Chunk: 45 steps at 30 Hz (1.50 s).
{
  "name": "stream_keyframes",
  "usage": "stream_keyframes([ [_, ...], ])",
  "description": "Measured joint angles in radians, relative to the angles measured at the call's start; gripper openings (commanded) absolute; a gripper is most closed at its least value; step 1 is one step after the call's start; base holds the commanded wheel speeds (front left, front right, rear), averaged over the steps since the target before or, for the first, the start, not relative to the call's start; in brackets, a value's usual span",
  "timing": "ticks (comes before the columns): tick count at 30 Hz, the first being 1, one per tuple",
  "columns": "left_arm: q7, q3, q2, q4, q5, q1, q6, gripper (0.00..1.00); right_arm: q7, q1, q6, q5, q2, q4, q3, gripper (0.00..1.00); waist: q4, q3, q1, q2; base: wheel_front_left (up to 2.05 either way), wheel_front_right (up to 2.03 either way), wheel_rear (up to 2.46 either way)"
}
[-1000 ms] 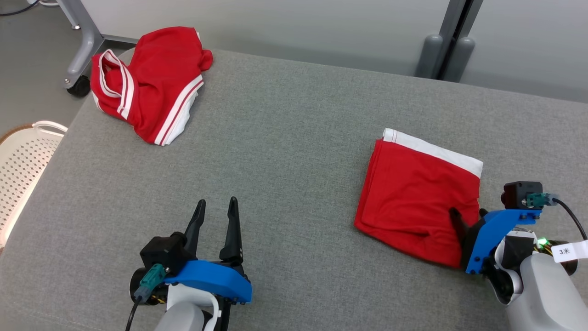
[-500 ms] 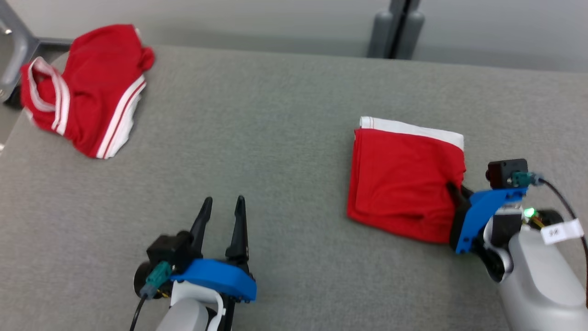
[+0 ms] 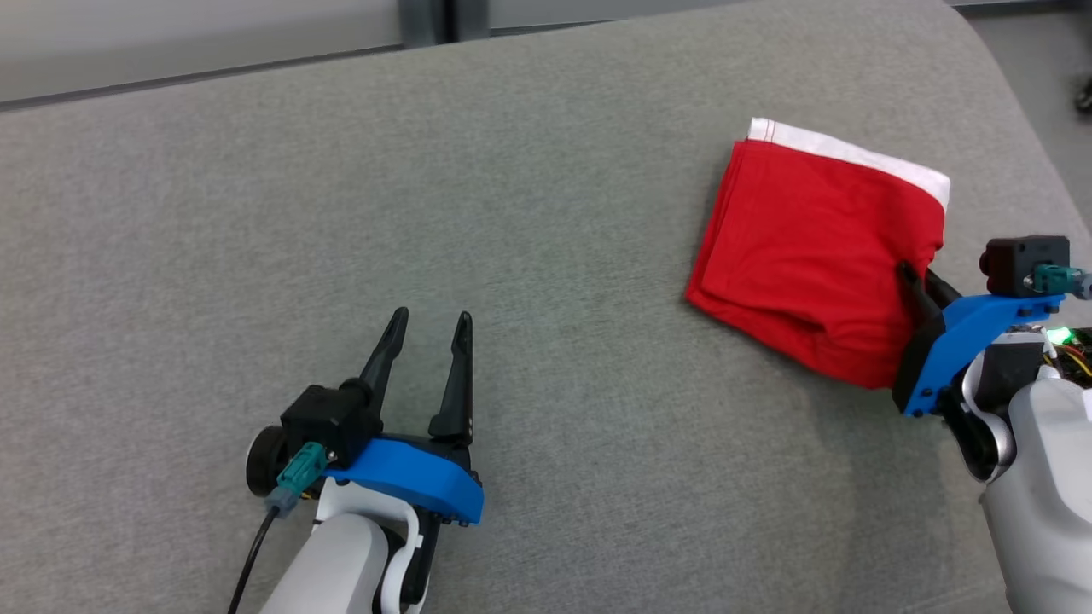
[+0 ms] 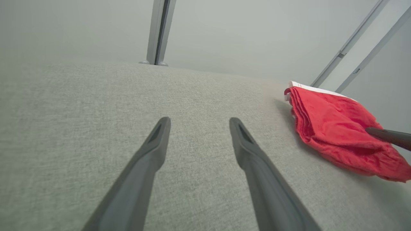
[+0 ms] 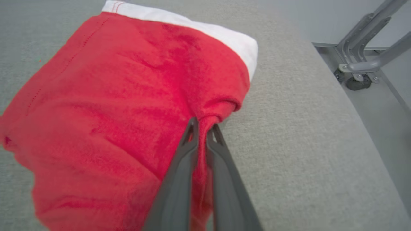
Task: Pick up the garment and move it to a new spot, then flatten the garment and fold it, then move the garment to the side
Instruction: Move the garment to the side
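The grey fabric-covered desk (image 3: 512,188) spread across the head view, its rounded far right corner in sight. The folded red garment (image 3: 802,247) lay on the desk near that corner, on the robot's right, with its white waistband (image 3: 853,155) along the far edge. The right tool (image 3: 919,280) was at the garment's near right edge, its two dark fingers pinched almost together on a bunched fold of the red cloth, as the right wrist view made plain. The left tool (image 3: 431,314) hung over bare desk well apart from the garment, its fingers spread wide and holding nothing. Beyond the corner stood a grey metal frame on a caster (image 5: 354,82).
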Motion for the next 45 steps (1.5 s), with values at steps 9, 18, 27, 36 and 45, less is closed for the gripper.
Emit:
stream_keyframes([
  [9,0.034,-0.003,0.029,-0.059,0.013,-0.014,0.014,1.0,-0.028,-0.06,0.0,-0.022,0.009,0.018,0.015,0.0,-0.042,0.017,-0.0001,0.0,0.0,0.0,0.0],
  [18,0.045,-0.003,0.039,-0.127,0.016,-0.028,0.037,1.0,-0.009,-0.209,0.0,-0.061,-0.081,0.124,0.003,0.0,0.034,0.049,0.0,0.0,0.0,0.0,0.0],
  [27,0.04,-0.002,0.04,-0.157,0.017,-0.029,0.051,1.0,0.006,-0.314,0.0,-0.17,-0.229,0.232,-0.08,0.0,0.124,0.116,0.0,0.0,0.0,0.0,0.0],
  [36,0.039,-0.003,0.046,-0.165,0.016,-0.032,0.057,1.0,-0.102,-0.38,0.0,-0.305,-0.241,0.292,-0.124,1.0,0.151,0.151,0.0001,0.0,0.0,0.0,0.0],
  [45,0.035,-0.004,0.053,-0.159,0.011,-0.04,0.062,1.0,-0.186,-0.408,0.0,-0.306,-0.134,0.342,-0.142,1.0,0.139,0.105,-0.0001,-0.0002,0.0,0.0,0.0],
])
